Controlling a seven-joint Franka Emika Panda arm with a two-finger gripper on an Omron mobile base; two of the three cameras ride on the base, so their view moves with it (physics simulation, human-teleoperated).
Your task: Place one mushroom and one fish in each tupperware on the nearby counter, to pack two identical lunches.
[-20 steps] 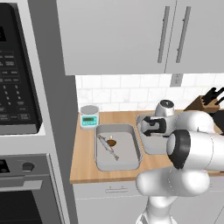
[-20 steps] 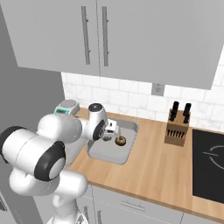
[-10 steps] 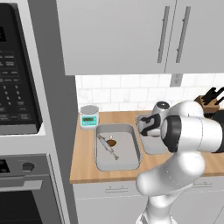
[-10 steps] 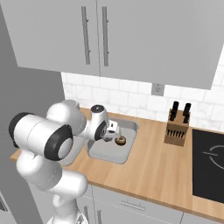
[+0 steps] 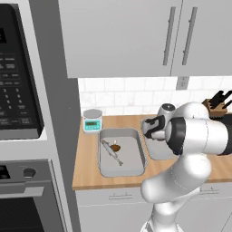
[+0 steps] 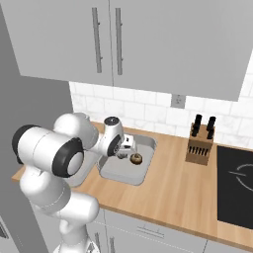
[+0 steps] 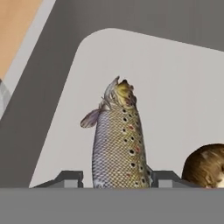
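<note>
**Holding a fish over the second tray**

The claw [image 7: 117, 180] is clamped on a spotted fish [image 7: 117, 148], above the right tupperware [image 7: 175, 87]. A brown mushroom [image 7: 205, 165] lies just beside the fish. The left tupperware [image 5: 136, 168] on the counter [image 5: 86, 172] holds another fish [image 5: 112, 153] and mushroom [image 5: 116, 147].

We can read no text anywhere. The microwave keypad [image 5: 13, 97] carries only blurred marks (too small to make out). The scale [image 5: 92, 121] display is a blur on a teal panel.

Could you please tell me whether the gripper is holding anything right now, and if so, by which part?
The gripper holds a fish by its body, one finger on each flank, head pointing away over the tupperware, beside a mushroom.
</note>
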